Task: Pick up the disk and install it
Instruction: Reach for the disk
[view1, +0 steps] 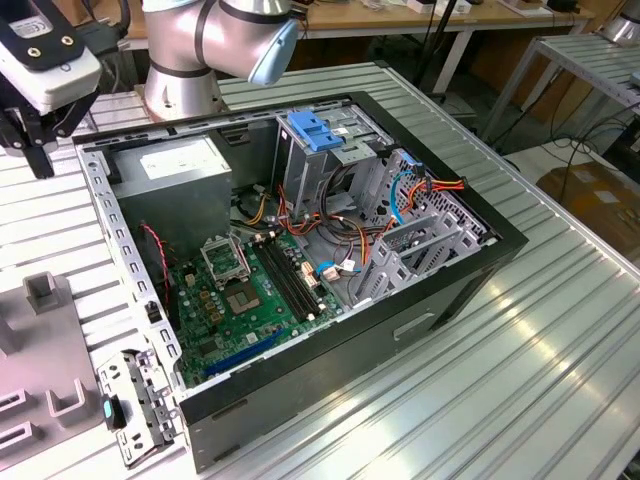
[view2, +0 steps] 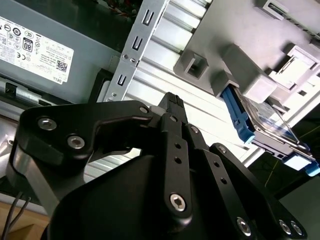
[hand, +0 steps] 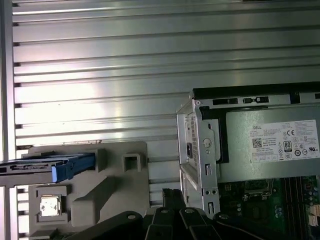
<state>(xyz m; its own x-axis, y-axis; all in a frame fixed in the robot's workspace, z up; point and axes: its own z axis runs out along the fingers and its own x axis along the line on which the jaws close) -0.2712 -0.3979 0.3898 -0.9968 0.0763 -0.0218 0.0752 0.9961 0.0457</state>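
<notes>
The disk (view2: 262, 125) is a flat silver-grey drive with blue side rails. It stands on edge in a slot of a grey holder block (view2: 235, 65) on the ribbed table, outside the open computer case (view1: 300, 250). In the first wrist view the disk (hand: 47, 167) juts from the same holder (hand: 117, 182). My black gripper (view2: 173, 100) hangs above the table between the case's corner and the holder, well apart from the disk. Its fingers are shut on nothing. In the first wrist view the gripper (hand: 170, 194) sits by the case's corner. In the exterior view the gripper (view1: 38, 150) is at the far left.
The case lies open with a green motherboard (view1: 240, 300), a grey power-supply box (view1: 180, 175), a metal cage topped by a blue latch (view1: 315, 130) and loose cables. A metal bracket (view1: 140, 400) lies beside the case's near corner. Workbenches stand behind.
</notes>
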